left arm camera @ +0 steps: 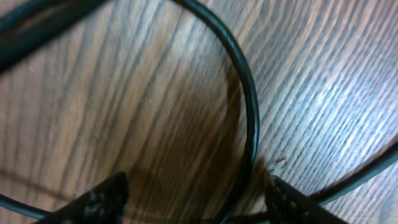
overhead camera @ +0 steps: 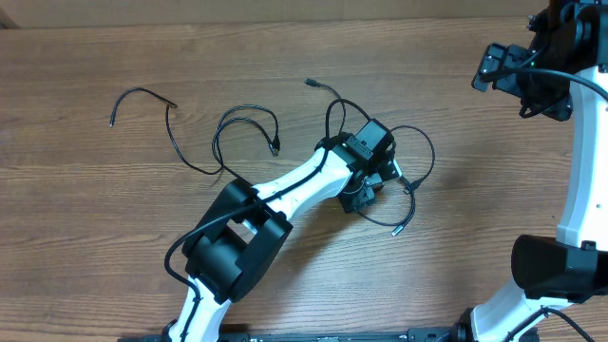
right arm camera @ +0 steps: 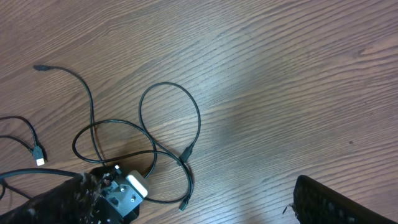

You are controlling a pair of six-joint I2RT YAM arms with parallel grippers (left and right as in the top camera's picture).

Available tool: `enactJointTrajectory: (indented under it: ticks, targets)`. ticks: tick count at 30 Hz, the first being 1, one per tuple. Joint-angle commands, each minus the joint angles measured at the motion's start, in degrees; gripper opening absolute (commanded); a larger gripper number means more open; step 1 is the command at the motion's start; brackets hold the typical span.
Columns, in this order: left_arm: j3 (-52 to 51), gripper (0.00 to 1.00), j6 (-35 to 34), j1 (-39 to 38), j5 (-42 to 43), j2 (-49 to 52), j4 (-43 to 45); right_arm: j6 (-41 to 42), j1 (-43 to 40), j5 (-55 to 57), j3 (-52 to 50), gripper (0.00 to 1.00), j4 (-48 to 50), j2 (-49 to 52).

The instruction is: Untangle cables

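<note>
Thin black cables lie on the wooden table. One tangle of loops (overhead camera: 424, 152) surrounds my left gripper (overhead camera: 369, 188), with plug ends at the front (overhead camera: 399, 230) and the back (overhead camera: 311, 84). My left gripper (left arm camera: 196, 199) is open and low over the table, and one cable curve (left arm camera: 252, 106) runs between its fingers. The right wrist view shows the same loops (right arm camera: 198, 121) from above. My right gripper (right arm camera: 189, 186) is open, empty and high at the far right (overhead camera: 496, 68).
A separate looped cable (overhead camera: 249, 109) with a plug end (overhead camera: 275, 148) lies left of the tangle. Another loose cable (overhead camera: 142, 91) lies at the far left. The left arm's black base (overhead camera: 237, 242) takes up the front centre.
</note>
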Motion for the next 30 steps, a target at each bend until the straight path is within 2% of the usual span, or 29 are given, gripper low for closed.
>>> enactJointTrajectory:
  ticks: [1, 5, 9, 10, 11, 14, 18, 24, 30]
  targets:
    - [0.4, 0.56, 0.9, -0.2, -0.7, 0.7, -1.8, 0.0, 0.0, 0.7, -0.2, 1.0, 0.1, 0.0]
    - [0.4, 0.41, -1.0, 0.2, -0.7, 0.7, -5.6, 0.0, 0.0, 0.7, -0.2, 1.0, 0.1, 0.0]
    - [0.4, 0.19, -4.1, 1.2, -2.5, 0.7, -8.7, 0.0, 0.0, 0.7, -0.2, 1.0, 0.1, 0.0]
    - [0.4, 0.06, -5.1, 1.5, -3.8, 0.7, -9.3, 0.0, 0.0, 0.7, -0.2, 1.0, 0.1, 0.0]
    - [0.4, 0.04, -6.7, 2.0, -5.5, 0.7, -9.8, 0.0, 0.0, 0.7, -0.2, 1.0, 0.1, 0.0]
    - [0.4, 0.04, -13.4, 4.2, -10.4, 0.5, -10.2, 0.0, 0.0, 0.7, -0.2, 1.0, 0.1, 0.0]
    - [0.6, 0.04, -21.1, 9.0, -10.1, -1.3, -10.4, 0.0, 0.0, 0.5, -0.2, 1.0, 0.1, 0.0]
    - [1.0, 0.04, -26.2, 18.4, 3.0, -8.1, -10.0, 0.2, 0.0, -3.4, -1.2, 1.0, 0.2, 0.0]
    - [1.0, 0.04, -26.5, 26.9, 16.7, -14.8, -9.9, 0.1, 0.0, -6.7, -5.8, 1.0, 0.9, 0.0]
